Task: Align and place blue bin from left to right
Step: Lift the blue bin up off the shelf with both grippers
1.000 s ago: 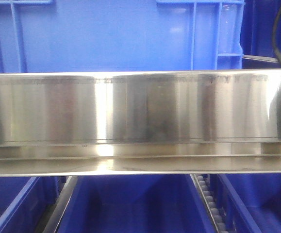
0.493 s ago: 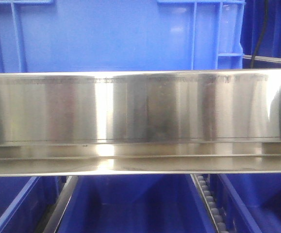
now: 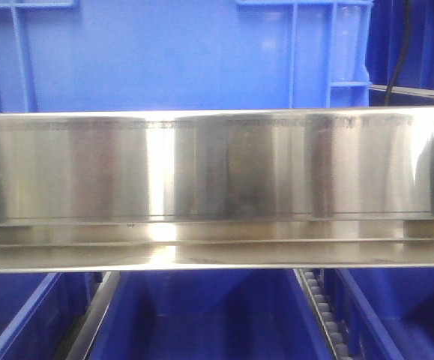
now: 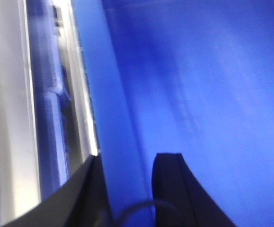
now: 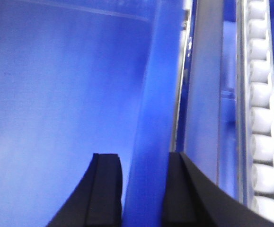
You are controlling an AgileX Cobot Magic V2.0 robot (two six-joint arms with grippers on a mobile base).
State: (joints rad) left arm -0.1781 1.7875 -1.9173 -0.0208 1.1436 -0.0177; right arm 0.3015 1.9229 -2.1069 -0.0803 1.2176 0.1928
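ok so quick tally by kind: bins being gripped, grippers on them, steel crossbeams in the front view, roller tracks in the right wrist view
blue bin, gripped: 1
grippers, left gripper and right gripper, each astride a bin wall: 2
steel crossbeam: 1
roller track: 1
total: 5

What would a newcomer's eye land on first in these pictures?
A shiny steel rail spans the middle of the front view, with the blue bin filling the frame above it. In the wrist views, the left pincer and right pincer each grip a bin wall, white rollers running beside the right one.
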